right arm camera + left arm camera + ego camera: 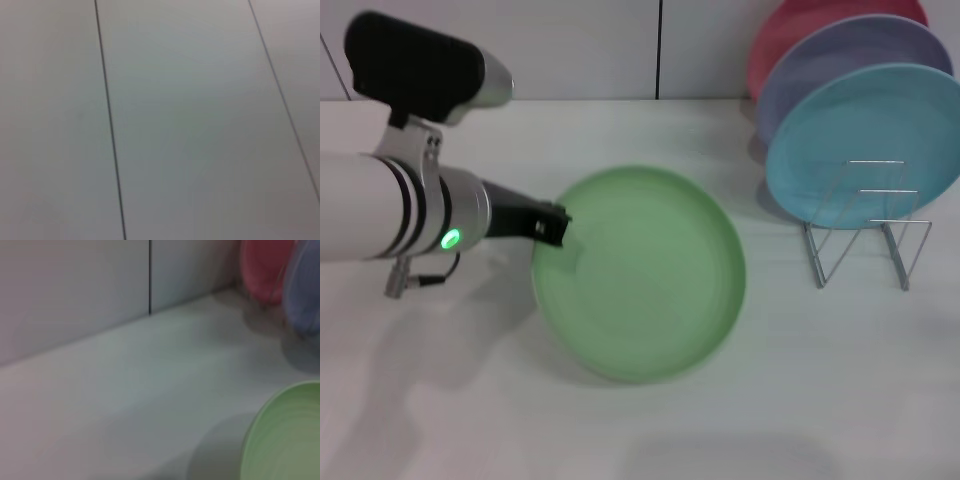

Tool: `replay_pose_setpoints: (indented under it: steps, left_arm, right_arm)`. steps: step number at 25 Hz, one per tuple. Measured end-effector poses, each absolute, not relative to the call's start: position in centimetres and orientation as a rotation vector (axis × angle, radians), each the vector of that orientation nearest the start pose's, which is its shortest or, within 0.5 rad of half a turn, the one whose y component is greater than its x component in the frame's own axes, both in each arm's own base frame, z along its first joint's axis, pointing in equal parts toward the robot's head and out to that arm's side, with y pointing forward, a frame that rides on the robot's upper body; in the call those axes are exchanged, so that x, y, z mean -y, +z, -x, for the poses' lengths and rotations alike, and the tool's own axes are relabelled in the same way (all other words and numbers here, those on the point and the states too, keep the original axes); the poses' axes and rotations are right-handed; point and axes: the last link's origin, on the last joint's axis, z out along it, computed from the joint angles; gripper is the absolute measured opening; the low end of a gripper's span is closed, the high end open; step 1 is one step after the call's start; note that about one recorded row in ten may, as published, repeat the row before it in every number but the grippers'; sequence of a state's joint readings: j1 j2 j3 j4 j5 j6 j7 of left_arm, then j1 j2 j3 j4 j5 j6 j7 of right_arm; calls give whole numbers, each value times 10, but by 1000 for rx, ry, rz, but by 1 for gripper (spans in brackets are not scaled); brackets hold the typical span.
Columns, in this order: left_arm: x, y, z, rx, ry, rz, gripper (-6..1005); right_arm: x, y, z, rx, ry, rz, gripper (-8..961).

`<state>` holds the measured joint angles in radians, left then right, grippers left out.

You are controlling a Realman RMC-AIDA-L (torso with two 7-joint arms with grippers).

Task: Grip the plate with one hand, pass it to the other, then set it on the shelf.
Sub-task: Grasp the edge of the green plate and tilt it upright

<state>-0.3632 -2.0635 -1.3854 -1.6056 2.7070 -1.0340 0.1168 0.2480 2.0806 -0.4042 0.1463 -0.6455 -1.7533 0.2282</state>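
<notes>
The light-green plate point(640, 275) is at the middle of the white table and also shows in the left wrist view point(287, 440). My left gripper point(553, 224), black prongs on a white-and-silver arm with a green light, is shut on the plate's left rim. The plate looks tilted and slightly off the table, with a shadow under it. The silver wire shelf point(865, 235) stands at the right, its front loops bare. My right gripper is out of view; its wrist view shows only wall panels.
A light-blue plate point(865, 145), a lavender plate point(850, 60) and a pink-red plate point(790, 30) stand upright in the back of the shelf. A grey panelled wall point(600, 45) runs behind the table.
</notes>
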Motion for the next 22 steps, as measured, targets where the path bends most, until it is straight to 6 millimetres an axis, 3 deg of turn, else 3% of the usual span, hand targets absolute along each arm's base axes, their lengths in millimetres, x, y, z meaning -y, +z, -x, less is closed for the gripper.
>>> replay_pose_setpoints:
  steps: [6, 13, 18, 22]
  left_arm:
    - [-354, -4, 137, 790, -65, 2241, 35]
    - [-355, 10, 133, 741, -136, 2203, 35]
    - [-352, 18, 130, 712, -190, 2174, 35]
    - [-353, 24, 131, 687, -234, 2138, 35]
  right_arm:
    - [-236, 76, -353, -301, 995, 1131, 837]
    - [-297, 103, -304, -176, 1240, 1474, 836]
    - [-340, 120, -267, -312, 1269, 1843, 834]
    - [-363, 137, -233, -537, 1151, 2074, 835]
